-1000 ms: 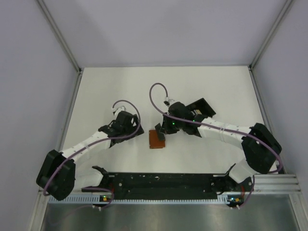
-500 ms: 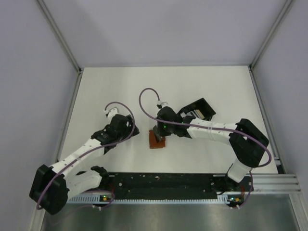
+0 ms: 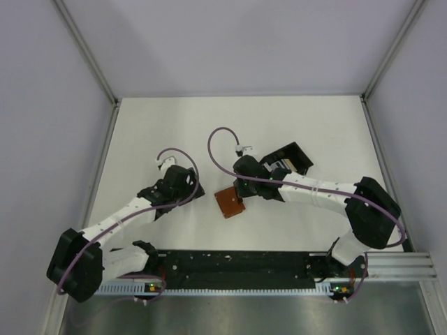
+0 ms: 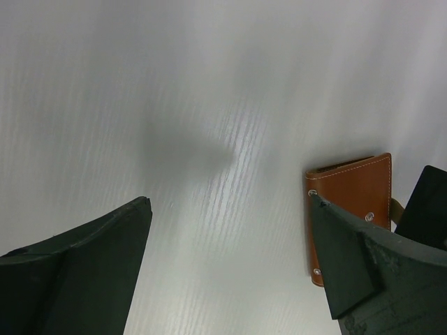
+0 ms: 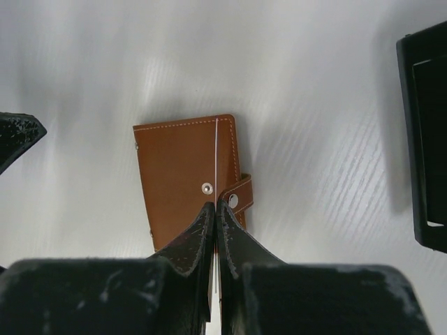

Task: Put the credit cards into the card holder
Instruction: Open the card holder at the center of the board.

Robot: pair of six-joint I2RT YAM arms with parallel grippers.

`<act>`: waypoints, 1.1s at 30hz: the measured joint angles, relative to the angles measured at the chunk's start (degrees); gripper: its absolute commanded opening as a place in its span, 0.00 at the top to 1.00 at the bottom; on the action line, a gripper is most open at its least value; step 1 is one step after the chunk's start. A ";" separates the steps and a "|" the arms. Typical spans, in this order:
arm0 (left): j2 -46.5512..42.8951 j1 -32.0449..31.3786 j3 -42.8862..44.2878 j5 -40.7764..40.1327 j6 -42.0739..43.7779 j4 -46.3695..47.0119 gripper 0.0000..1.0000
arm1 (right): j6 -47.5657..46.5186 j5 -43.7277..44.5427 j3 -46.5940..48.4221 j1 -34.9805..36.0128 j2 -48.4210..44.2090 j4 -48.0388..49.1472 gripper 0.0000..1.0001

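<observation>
The brown leather card holder (image 3: 229, 203) lies shut on the white table between the two arms, its closing tab on the right side in the right wrist view (image 5: 181, 174). My right gripper (image 5: 215, 204) is shut on a thin pale credit card (image 5: 216, 153), seen edge-on as a white line standing over the holder's face. In the top view the right gripper (image 3: 239, 190) hovers at the holder's upper right. My left gripper (image 4: 229, 201) is open and empty, with the holder (image 4: 353, 192) just beyond its right finger. In the top view the left gripper (image 3: 190, 190) sits left of the holder.
A black open-frame slotted box (image 3: 288, 159) stands right of the holder, behind the right wrist; its edge shows in the right wrist view (image 5: 426, 132). The left finger's tip (image 5: 14, 136) shows at the left edge there. Walls enclose the table.
The right gripper has drawn back slightly up and right from the holder, which now lies a little tilted. The left gripper has moved closer to the holder's left side.
</observation>
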 measured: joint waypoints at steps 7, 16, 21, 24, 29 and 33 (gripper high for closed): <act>2.56 0.00 -0.70 3.72 1.75 3.45 0.10 | -1.64 -0.59 -2.51 -0.79 -1.84 0.24 1.00; 7.41 -0.09 -1.51 11.43 4.44 8.63 0.27 | -6.62 -4.98 -4.15 -4.20 -1.86 0.70 1.00; 10.19 -0.22 -1.53 15.69 6.16 11.26 0.53 | -8.61 -9.29 -5.64 -5.92 -1.88 2.19 1.00; 12.76 -0.44 -1.44 17.88 7.02 12.94 0.64 | -8.83 -12.61 -7.06 -7.30 -1.88 3.19 1.00; 16.85 -1.22 0.28 20.65 7.72 15.08 0.77 | -8.04 -17.79 -8.20 -9.16 -1.77 5.90 1.00; 19.34 -1.64 1.57 22.10 8.04 16.24 0.85 | -6.51 -22.45 -10.12 -11.06 -1.79 9.14 1.00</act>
